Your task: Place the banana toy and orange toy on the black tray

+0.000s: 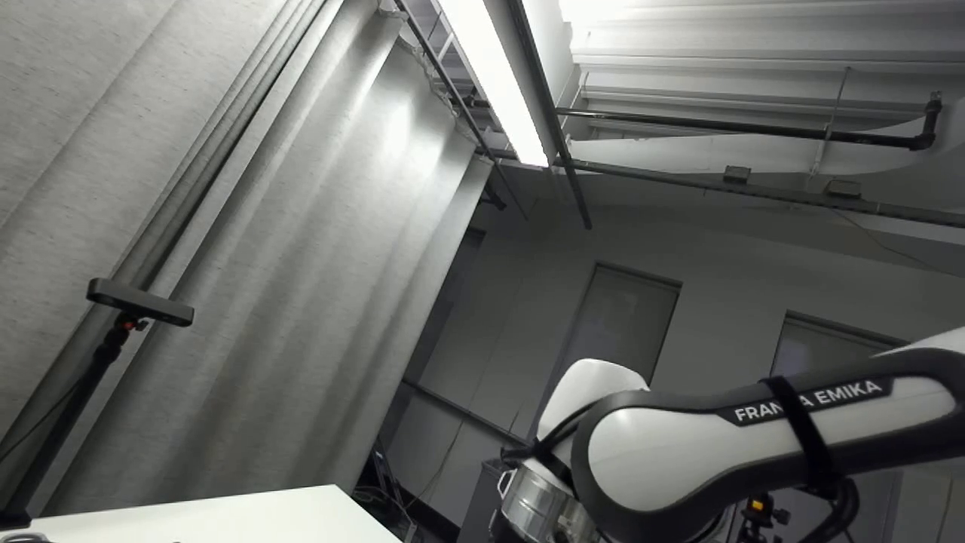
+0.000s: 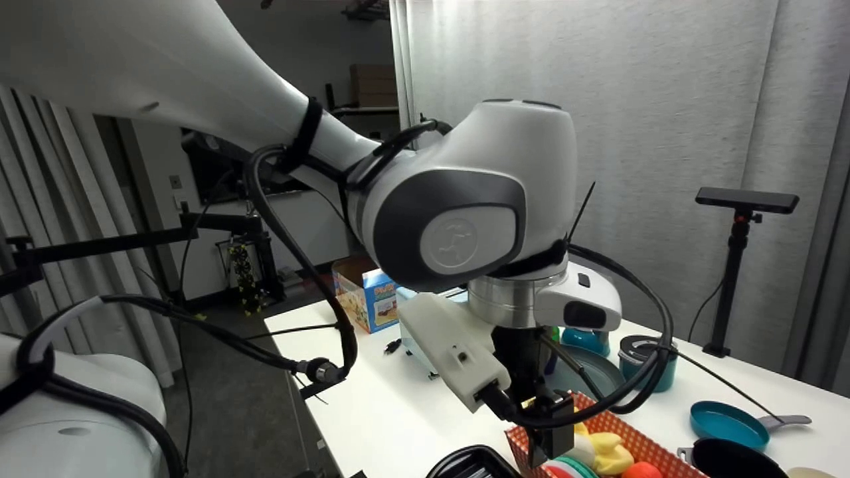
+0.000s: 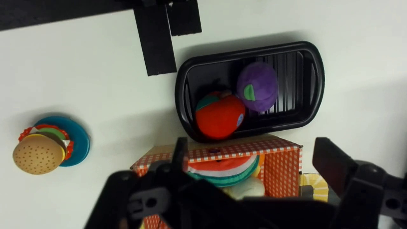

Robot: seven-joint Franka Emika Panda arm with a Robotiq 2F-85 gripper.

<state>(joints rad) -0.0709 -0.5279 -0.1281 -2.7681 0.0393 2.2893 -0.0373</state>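
The black tray point(image 3: 288, 83) lies on the white table in the wrist view, holding a red toy point(image 3: 221, 117) and a purple toy point(image 3: 261, 86). Its edge also shows in an exterior view point(image 2: 473, 459). A red-checked box point(image 3: 281, 176) stands beside it with a watermelon toy point(image 3: 227, 171) and a pale toy point(image 3: 249, 188) inside. In an exterior view, the box also holds a yellow toy point(image 2: 607, 455), possibly the banana, and an orange-red round toy point(image 2: 641, 471), possibly the orange; I cannot tell surely. My gripper point(image 3: 254, 154) is open and empty over the box; it also shows in an exterior view point(image 2: 552, 431).
A toy burger point(image 3: 39, 155) sits on a teal plate point(image 3: 81, 143) left of the tray in the wrist view. In an exterior view, a teal pan point(image 2: 728, 425), black pot point(image 2: 734, 460), teal canister point(image 2: 654, 375) and cardboard box point(image 2: 378, 302) stand around the table.
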